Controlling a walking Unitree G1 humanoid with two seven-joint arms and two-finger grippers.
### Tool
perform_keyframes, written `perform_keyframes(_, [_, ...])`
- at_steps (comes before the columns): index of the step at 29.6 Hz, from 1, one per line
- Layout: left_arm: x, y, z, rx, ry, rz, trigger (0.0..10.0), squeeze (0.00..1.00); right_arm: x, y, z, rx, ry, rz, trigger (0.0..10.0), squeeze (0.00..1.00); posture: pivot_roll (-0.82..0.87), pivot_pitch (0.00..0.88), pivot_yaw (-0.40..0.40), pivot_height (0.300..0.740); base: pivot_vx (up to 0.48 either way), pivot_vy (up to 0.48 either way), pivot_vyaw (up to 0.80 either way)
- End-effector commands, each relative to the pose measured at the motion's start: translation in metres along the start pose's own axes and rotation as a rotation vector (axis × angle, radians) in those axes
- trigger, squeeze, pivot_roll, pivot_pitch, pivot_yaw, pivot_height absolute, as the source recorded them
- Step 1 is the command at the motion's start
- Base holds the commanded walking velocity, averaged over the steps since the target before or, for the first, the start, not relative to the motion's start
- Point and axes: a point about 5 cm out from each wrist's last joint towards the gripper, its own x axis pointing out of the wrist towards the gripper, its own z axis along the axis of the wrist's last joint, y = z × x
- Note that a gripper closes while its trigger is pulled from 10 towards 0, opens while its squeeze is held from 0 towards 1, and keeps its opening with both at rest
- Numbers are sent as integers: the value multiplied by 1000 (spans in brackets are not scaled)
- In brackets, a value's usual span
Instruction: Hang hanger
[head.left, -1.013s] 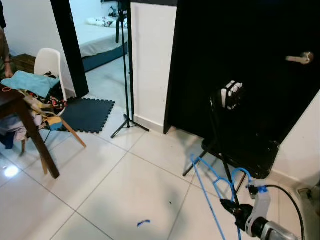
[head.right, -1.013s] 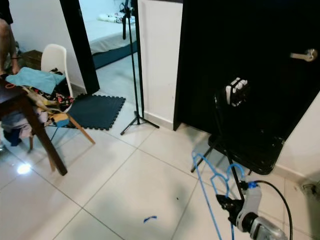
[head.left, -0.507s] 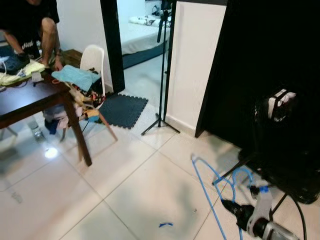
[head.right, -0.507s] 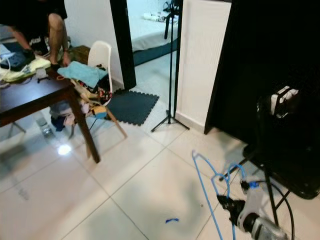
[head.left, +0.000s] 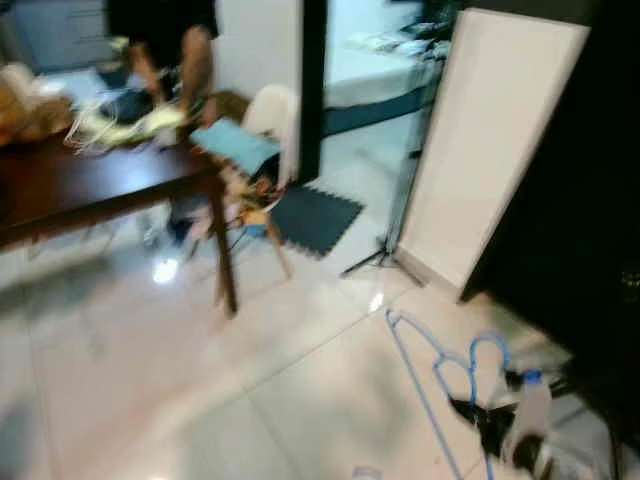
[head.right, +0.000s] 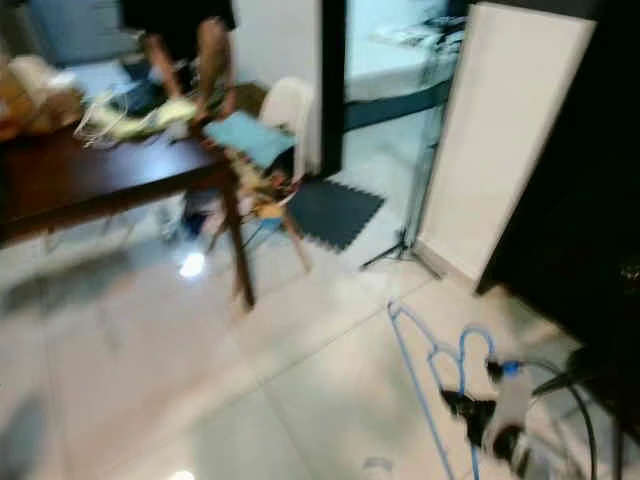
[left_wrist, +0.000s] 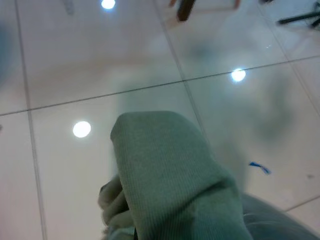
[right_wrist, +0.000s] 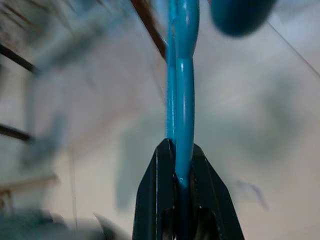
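A blue wire hanger hangs low over the white tiles at the lower right, its hook curling upward. My right gripper is shut on the hanger's upper part. In the right wrist view the two black fingers pinch the blue bar between them. A grey-green cloth drapes in front of the left wrist camera and hides the left gripper's fingers, with tiled floor beyond it. Both eye views are blurred.
A dark wooden table stands at the left with a person behind it. A white chair heaped with clothes, a dark foam mat and a tripod foot lie ahead. A white wall panel and black door stand at the right.
The camera has swung left, so the table and person fill more of the picture and the black door slides off right. My right gripper still holds the hanger.
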Motion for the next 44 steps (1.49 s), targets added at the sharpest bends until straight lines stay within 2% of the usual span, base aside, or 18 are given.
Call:
perform_keyframes(1, [5,-1,4,17,-9,-15,10000,0,-6,-6,6,-30,-18,-18,10000,0,44,0,-46,740,480,0,756])
perform_keyframes(3, [8,-1,6,23,-19,-7,10000,0,7,5,55,-138,-109,54,10000,0,44,0,-52,740,480,0,753])
perform_keyframes(4, [9,-1,7,25,-22,-7,10000,0,9,8,67,-161,-130,73,10000,0,44,0,-52,740,480,0,750])
perform_keyframes(8, [10,-2,9,28,-33,-7,10000,0,13,16,90,-215,-169,109,10000,0,43,0,-56,740,480,0,750])
perform_keyframes(10, [12,-4,15,73,-86,-23,10000,0,23,36,125,-278,-254,168,10000,0,53,0,-64,740,480,0,756])
perform_keyframes(13, [13,-4,18,86,-108,-28,10000,0,26,43,136,-296,-283,189,10000,0,55,0,-65,740,480,0,752])
perform_keyframes(15, [13,-5,28,134,-204,-18,10000,0,34,65,158,-325,-344,251,10000,0,67,0,-70,740,480,0,750])
perform_keyframes(16, [19,-8,51,161,-317,-6,10000,0,37,75,165,-329,-367,281,10000,0,69,0,-71,740,480,0,756])
perform_keyframes(17, [37,-15,117,186,-484,-2,10000,0,40,85,171,-328,-388,313,10000,0,71,0,-73,740,480,0,756])
perform_keyframes(19, [30,-36,228,213,-735,0,10000,0,42,98,177,-336,-407,358,10000,0,74,0,-78,740,480,0,744])
perform_keyframes(20, [22,-44,266,217,-838,-1,10000,0,43,103,180,-344,-415,375,10000,0,75,0,-80,740,480,0,744])
perform_keyframes(21, [22,-44,266,217,-838,-1,10000,0,43,103,180,-344,-415,375,10000,0,75,0,-80,740,480,0,744])
perform_keyframes(22, [14,-51,306,221,-963,-8,10000,0,43,110,187,-353,-434,390,10000,0,76,0,-81,740,480,0,712])
perform_keyframes(24, [12,-53,319,222,-1004,-15,10000,0,43,112,190,-353,-444,392,10000,0,76,0,-81,740,480,0,712])
perform_keyframes(29, [-1,-85,390,270,-1190,-197,10000,0,51,118,200,-352,-443,342,10000,0,80,0,-83,740,480,0,0])
perform_keyframes(31, [-5,-91,397,278,-1195,-219,10000,0,52,119,200,-357,-433,332,10000,0,80,0,-82,740,480,0,0])
perform_keyframes(32, [-12,-104,407,271,-1181,-297,10000,0,55,117,200,-318,-425,298,10000,0,79,0,-80,740,480,0,-800])
perform_keyframes(44, [-31,-142,415,233,-1138,-534,10000,0,55,111,194,-262,-393,283,10000,0,67,0,-83,740,480,0,-400])
